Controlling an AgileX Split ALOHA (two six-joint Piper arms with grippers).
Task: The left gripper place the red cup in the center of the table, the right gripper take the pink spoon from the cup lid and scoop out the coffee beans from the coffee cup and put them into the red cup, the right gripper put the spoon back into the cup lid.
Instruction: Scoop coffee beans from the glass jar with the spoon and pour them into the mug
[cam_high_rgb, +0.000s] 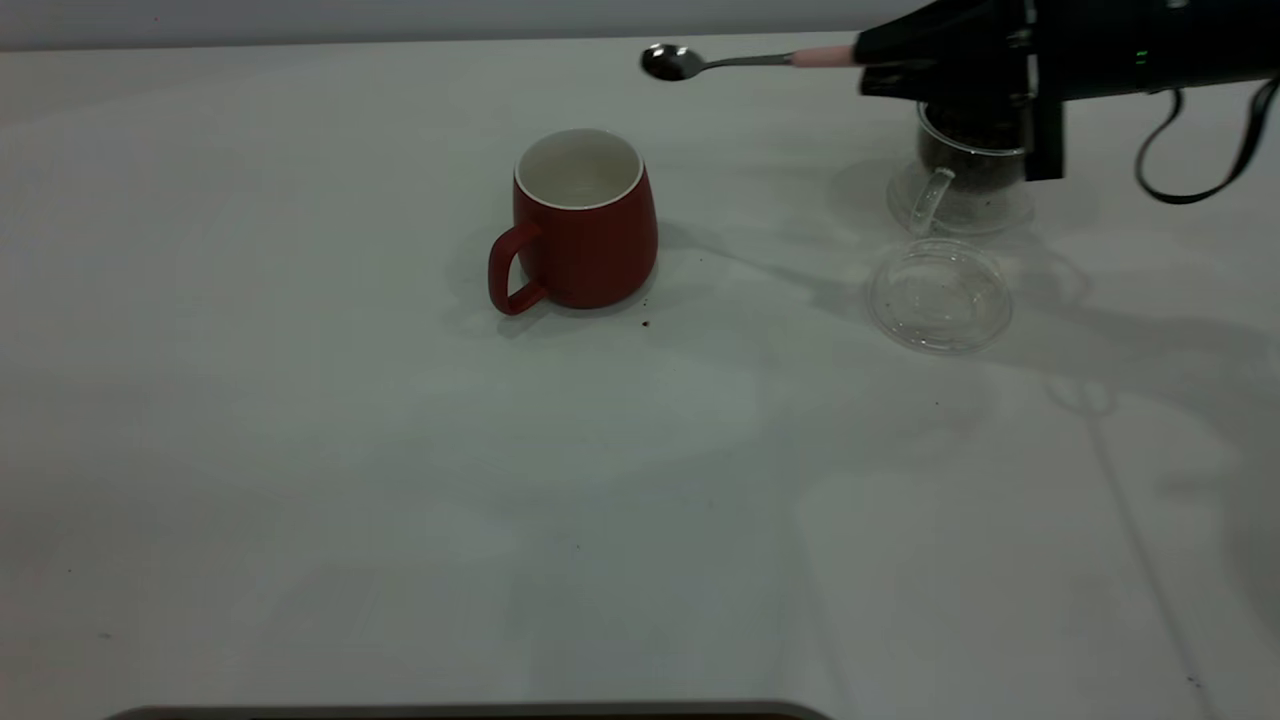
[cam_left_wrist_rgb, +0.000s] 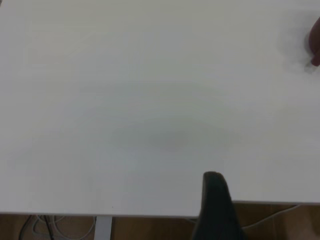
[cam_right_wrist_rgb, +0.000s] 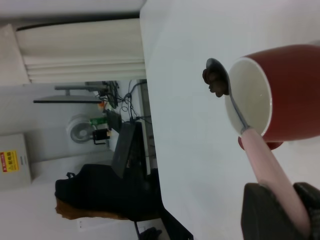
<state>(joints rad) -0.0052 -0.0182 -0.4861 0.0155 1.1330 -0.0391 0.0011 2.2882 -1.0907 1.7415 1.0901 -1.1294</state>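
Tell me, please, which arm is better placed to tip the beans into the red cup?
The right: its pincer holds the pink spoon, loaded with coffee beans, above the table near the red cup. The left arm is parked away.

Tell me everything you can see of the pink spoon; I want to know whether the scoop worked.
The pink spoon has a shiny metal bowl and thin metal neck joined to a pale pink handle. The right gripper is shut on the handle end and holds the spoon roughly level in the air, bowl pointing toward the red cup, which stands upright on the table. In the right wrist view a few coffee beans lie in the bowl. Apart from gripper and beans, nothing touches it.
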